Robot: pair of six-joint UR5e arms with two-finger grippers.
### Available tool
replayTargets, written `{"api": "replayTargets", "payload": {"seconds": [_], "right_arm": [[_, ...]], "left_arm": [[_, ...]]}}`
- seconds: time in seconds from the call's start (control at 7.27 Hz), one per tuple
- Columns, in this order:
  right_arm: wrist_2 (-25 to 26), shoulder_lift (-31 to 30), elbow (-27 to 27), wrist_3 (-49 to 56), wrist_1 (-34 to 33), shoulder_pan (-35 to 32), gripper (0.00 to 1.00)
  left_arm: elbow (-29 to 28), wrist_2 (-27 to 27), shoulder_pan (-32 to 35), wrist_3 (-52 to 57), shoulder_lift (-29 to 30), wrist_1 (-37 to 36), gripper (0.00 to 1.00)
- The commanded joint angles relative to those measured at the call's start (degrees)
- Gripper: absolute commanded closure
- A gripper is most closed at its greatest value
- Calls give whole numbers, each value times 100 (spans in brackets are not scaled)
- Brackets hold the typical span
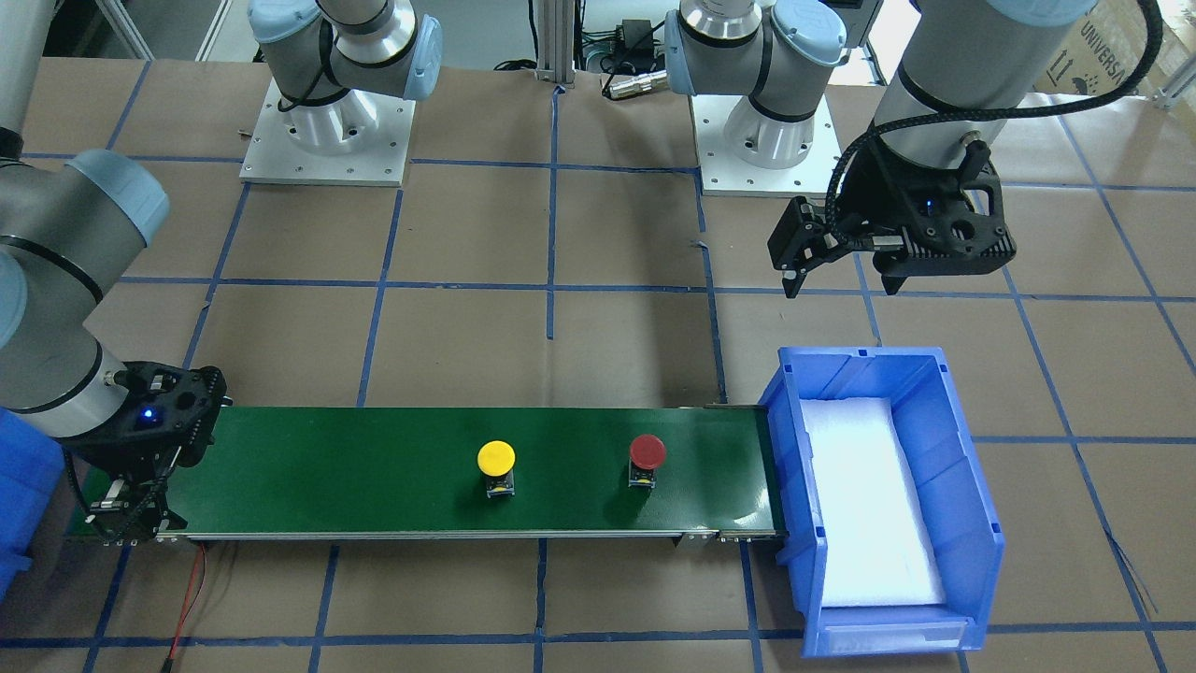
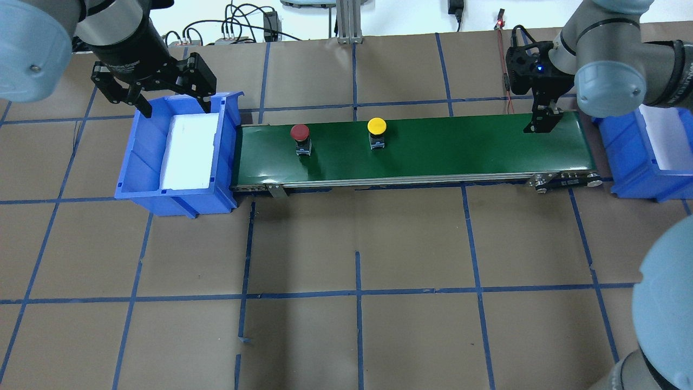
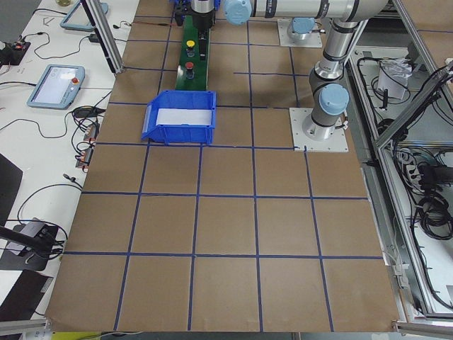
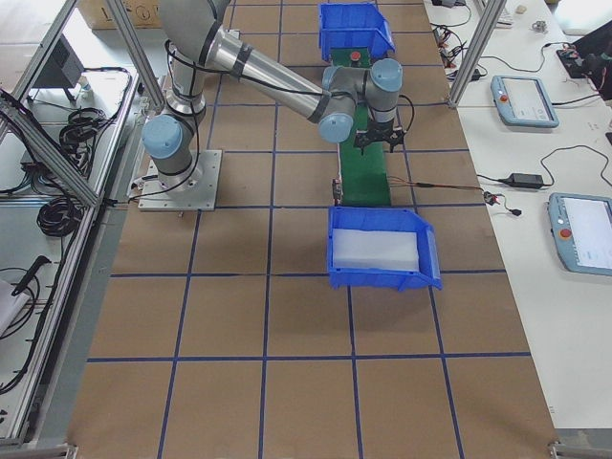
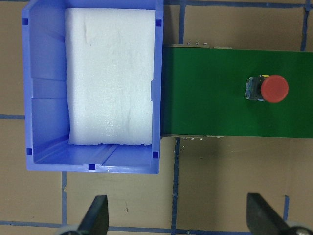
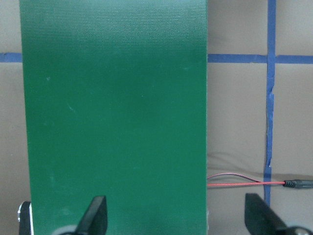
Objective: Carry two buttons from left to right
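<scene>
Wide open and empty, the left gripper (image 2: 173, 106) hangs over the bin (image 2: 135, 158); beyond, on the belt (image 2: 460, 146), stand the red button (image 2: 300, 132) then the yellow button (image 2: 377, 127), probably light and rigid, best pinched below the slick cap; farthest, the right gripper (image 2: 543, 120) gapes empty.

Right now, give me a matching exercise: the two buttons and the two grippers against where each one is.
1. red button
2. yellow button
3. left gripper
4. right gripper

A. open, low over the belt at its right end
B. about mid-belt
C. open, raised by the left bin
D. on the belt, nearest the left bin

Pairs: 1-D, 2-B, 3-C, 4-A
</scene>
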State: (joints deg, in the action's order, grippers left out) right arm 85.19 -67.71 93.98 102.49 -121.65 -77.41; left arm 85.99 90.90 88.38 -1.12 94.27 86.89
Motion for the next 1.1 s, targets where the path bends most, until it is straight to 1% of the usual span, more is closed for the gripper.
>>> {"api": "replayTargets", "payload": {"seconds": [0.0,0.96], "right_arm": [[-2,-5,6,-9,1,-2,0],[59,-22,-2,-62,-16,-28,0]], "left_arm": [[-29,-11,-14,-2,12,-14,0],[14,-2,-14,6,-40,-23,0]]}}
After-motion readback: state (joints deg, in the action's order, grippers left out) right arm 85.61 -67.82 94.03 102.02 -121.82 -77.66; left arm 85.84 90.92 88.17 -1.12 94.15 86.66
